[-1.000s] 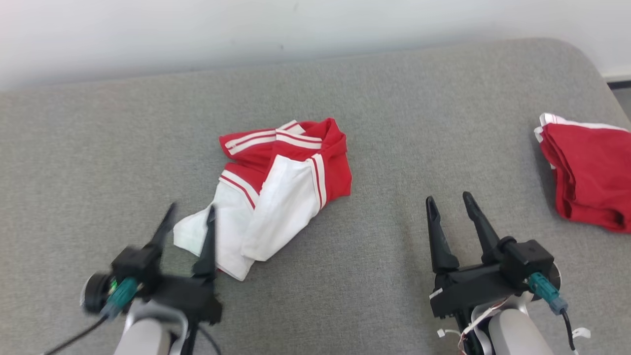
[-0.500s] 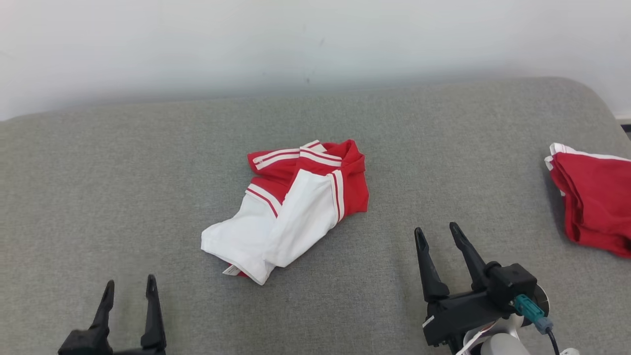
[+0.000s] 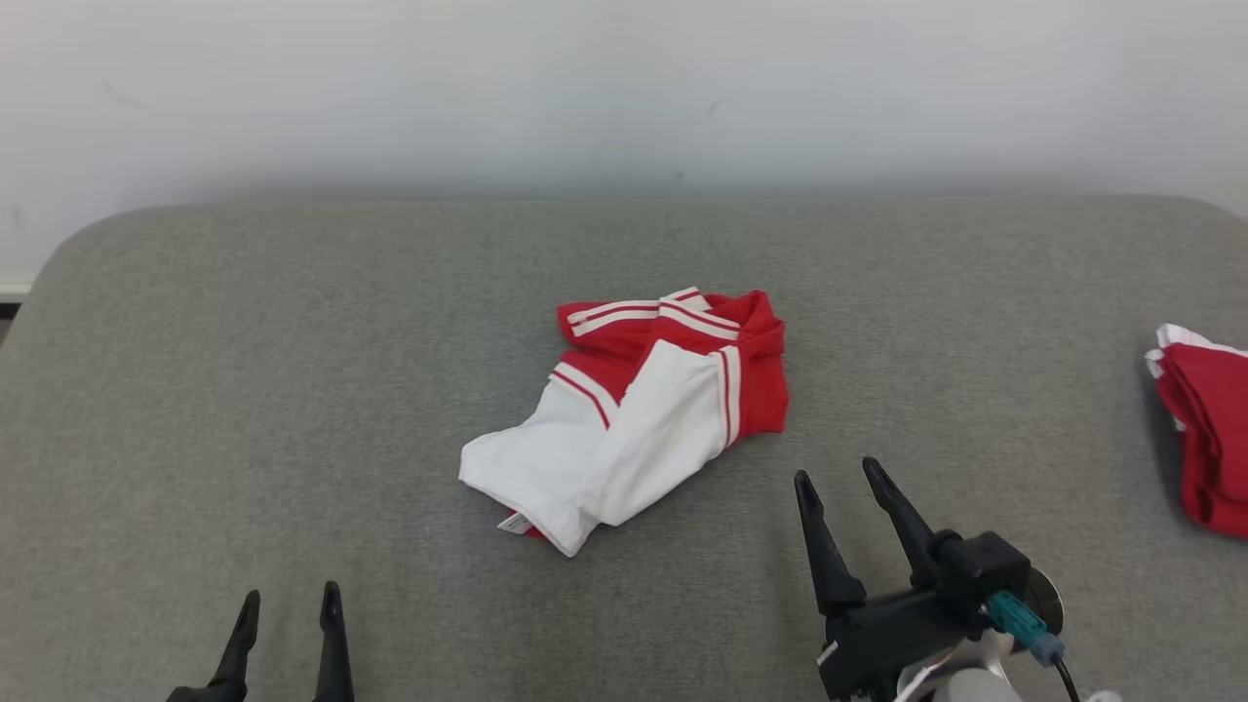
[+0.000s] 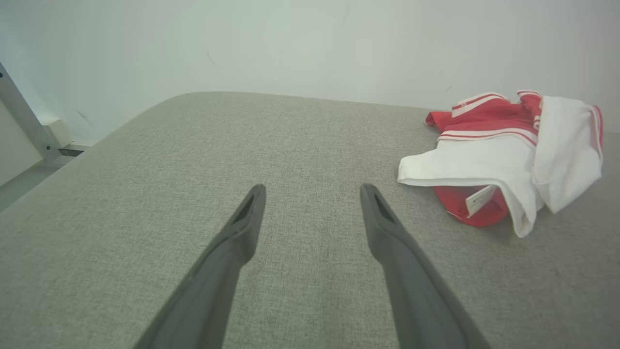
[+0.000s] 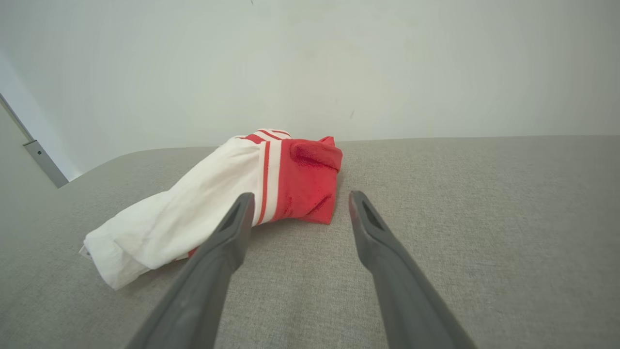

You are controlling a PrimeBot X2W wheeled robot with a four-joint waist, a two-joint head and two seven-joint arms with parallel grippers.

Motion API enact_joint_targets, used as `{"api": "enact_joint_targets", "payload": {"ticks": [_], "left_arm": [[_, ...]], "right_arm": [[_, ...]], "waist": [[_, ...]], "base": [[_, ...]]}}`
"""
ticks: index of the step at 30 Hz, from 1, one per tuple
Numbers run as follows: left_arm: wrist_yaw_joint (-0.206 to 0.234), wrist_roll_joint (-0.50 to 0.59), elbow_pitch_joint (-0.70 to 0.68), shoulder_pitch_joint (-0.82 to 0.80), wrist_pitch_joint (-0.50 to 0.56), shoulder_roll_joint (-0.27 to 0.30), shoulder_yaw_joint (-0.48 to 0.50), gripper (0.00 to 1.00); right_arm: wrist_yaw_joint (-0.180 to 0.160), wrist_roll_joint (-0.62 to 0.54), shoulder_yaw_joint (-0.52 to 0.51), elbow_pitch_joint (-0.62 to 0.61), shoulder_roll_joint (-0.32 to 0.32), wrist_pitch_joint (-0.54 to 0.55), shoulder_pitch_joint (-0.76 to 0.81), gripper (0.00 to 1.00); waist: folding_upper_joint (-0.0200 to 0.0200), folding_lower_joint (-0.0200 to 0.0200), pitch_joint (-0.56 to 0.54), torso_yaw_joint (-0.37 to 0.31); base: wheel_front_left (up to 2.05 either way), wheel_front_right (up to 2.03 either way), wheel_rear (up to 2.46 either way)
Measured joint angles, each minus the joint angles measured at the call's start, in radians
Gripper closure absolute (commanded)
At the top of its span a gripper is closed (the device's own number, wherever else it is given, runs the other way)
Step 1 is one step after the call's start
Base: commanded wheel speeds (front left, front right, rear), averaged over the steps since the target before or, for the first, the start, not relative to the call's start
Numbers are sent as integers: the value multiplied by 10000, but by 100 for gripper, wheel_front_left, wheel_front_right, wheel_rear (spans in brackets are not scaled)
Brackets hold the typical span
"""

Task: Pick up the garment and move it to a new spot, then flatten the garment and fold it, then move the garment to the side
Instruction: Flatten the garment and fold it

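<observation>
At the lower left of the head view, your left gripper (image 3: 291, 597) points up the frame. Its two dark fingers rise from the bottom edge, spread apart with bare fabric between them. In the middle lies the garment (image 3: 634, 419), a crumpled red-and-white piece with white stripes. Its white part is toward the lower left, with a small label (image 3: 514, 524) at the near corner, and neither gripper touches it. At the lower right, your right gripper (image 3: 837, 474) tilts slightly left, fingers parted and holding nothing, tips near the garment's red edge. A second red garment (image 3: 1204, 439) sits at the right edge. Everything rests on a grey padded surface (image 3: 244, 390) with rounded far corners, with a plain pale wall (image 3: 585, 88) behind it.
</observation>
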Motion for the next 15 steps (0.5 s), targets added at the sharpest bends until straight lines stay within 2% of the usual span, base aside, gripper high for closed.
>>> {"api": "enact_joint_targets", "payload": {"ticks": [8, 15], "left_arm": [[-12, -362, 111, -108, 0, -21, -401, 0], [81, -679, 180, -198, 0, -21, -650, 0]], "right_arm": [[0, -431, -48, 360, 0, -2, -1162, 0], [0, -652, 40, 1438, -82, 0, -2513, 0]], "waist": [[1, 1, 176, 755], [1, 2, 458, 1486]], "base": [[0, 0, 0], [0, 0, 0]]}}
